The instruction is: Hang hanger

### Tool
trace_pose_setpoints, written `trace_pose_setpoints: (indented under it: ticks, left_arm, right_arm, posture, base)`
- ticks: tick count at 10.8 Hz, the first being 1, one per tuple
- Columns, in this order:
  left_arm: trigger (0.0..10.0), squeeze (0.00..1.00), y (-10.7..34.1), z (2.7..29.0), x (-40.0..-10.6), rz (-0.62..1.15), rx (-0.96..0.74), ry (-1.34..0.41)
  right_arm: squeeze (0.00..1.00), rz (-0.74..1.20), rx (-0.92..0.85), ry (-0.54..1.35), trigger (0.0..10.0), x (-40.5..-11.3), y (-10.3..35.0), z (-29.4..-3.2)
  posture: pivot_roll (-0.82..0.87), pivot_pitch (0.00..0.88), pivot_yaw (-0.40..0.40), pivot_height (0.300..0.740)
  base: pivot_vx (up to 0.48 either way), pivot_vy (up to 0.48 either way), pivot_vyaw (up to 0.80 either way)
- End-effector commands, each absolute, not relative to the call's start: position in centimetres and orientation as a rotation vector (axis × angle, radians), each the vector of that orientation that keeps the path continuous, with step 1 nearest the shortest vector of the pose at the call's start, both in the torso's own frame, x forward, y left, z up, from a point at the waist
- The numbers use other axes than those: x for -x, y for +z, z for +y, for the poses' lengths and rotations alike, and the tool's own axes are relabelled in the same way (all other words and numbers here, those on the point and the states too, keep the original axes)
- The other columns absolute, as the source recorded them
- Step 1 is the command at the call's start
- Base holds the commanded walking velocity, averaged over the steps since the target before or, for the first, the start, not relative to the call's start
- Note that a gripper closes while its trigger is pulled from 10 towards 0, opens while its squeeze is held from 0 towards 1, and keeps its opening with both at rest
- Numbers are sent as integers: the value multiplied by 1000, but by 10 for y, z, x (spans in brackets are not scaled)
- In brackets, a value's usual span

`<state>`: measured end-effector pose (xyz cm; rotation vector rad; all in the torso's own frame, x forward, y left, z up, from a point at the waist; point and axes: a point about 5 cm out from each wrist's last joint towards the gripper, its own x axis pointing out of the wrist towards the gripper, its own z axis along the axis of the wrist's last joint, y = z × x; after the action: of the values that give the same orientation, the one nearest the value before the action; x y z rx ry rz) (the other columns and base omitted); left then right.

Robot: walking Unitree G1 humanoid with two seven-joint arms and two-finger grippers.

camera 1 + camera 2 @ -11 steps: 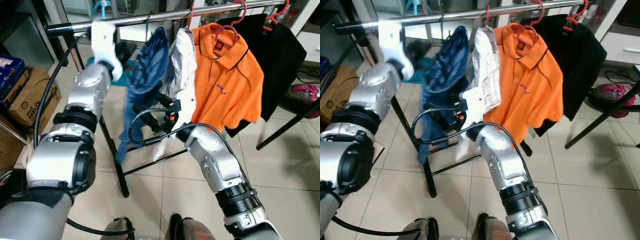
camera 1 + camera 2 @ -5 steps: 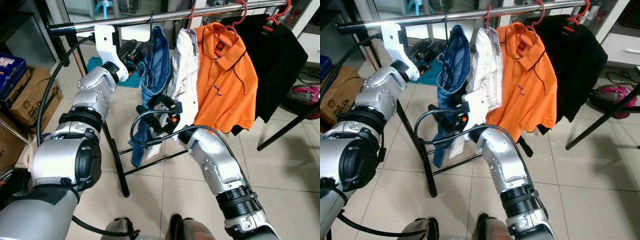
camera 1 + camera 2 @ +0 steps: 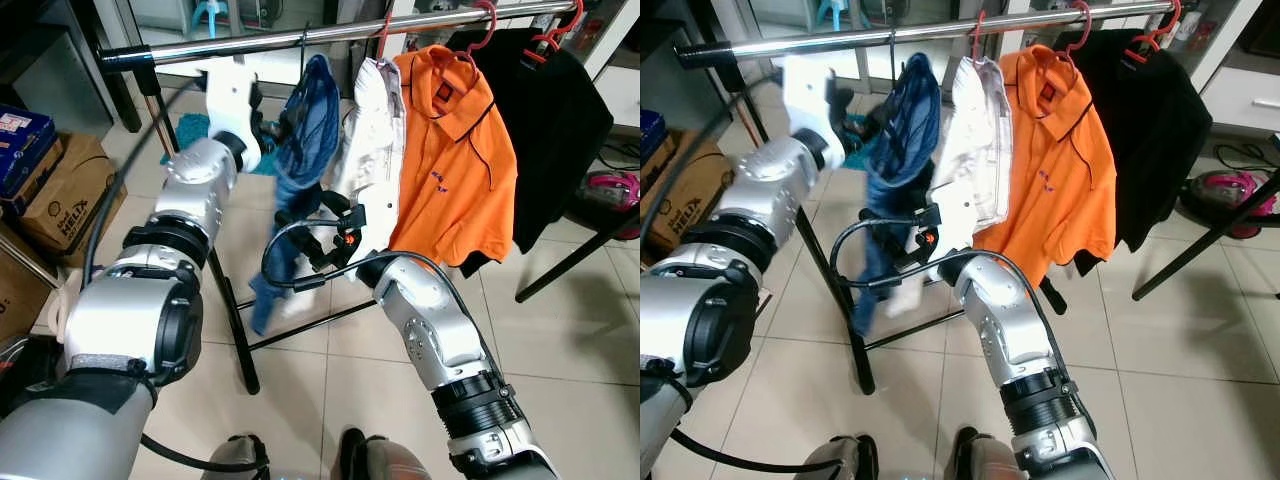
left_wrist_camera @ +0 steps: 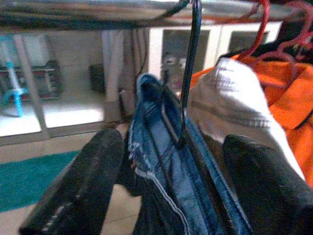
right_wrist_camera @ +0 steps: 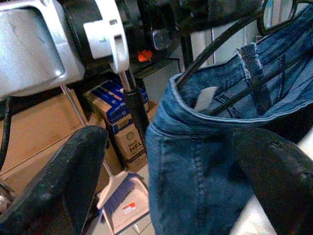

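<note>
- The black hanger (image 4: 188, 73) carrying blue jeans (image 3: 305, 150) hooks over the rail (image 3: 330, 33) near its left end, beside the white trousers (image 3: 372, 140).
- Left gripper (image 4: 168, 196): fingers spread wide either side of the jeans' waistband, gripping nothing.
- Right gripper (image 5: 171, 191): also wide open, jeans between its fingers, lower down.

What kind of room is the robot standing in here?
Probably a laundry or storage corner of a home: a metal clothes rail holds jeans and shirts on hangers, cardboard boxes are stacked at the side, and the floor is tiled.
</note>
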<state>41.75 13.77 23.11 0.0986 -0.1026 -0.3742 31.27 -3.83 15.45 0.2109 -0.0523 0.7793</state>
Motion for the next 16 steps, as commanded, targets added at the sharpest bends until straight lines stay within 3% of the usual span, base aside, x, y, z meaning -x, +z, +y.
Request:
trace_pose_setpoints:
  ticks: [1, 4, 7, 8, 13, 14, 15, 16]
  left_arm:
    - [10000, 1000, 232, 130, -419, -79, -146, -356]
    - [10000, 1000, 247, 111, -424, -71, -183, -324]
    - [10000, 1000, 245, 120, -426, -10, -250, -239]
    - [10000, 0, 230, 129, -425, 60, -242, -200]
    - [10000, 0, 216, 119, -422, 134, -170, -266]
    - [2902, 0, 213, 118, -421, 155, -185, -279]
    - [0, 0, 209, 116, -420, 176, -188, -302]
    - [0, 0, 207, 116, -420, 189, -138, -299]
  right_arm:
    - [0, -63, -207, 760, 10000, -314, 155, -41]
    - [0, -60, -210, 762, 10000, -310, 155, -41]
    - [0, -51, -207, 750, 10000, -303, 151, -44]
    - [0, -48, -205, 739, 10000, -303, 151, -47]
    - [0, -37, -197, 731, 10000, -301, 151, -50]
    - [0, -36, -199, 732, 10000, -300, 151, -50]
    - [0, -35, -200, 734, 10000, -300, 151, -49]
    - [0, -37, -201, 734, 10000, -300, 151, -48]
  posture:
    - [-125, 139, -25, 740]
    - [-154, 159, -22, 740]
    - [-187, 174, -9, 740]
    - [-196, 176, -7, 740]
    - [-206, 175, -10, 740]
    - [-201, 177, -9, 740]
    - [-198, 176, -9, 740]
    - [-197, 174, -6, 740]
  base:
    - [0, 0, 0]
    - [0, 0, 0]
    - [0, 0, 0]
    - [0, 0, 0]
    - [0, 0, 0]
    - [0, 0, 0]
    - [0, 0, 0]
    - [0, 0, 0]
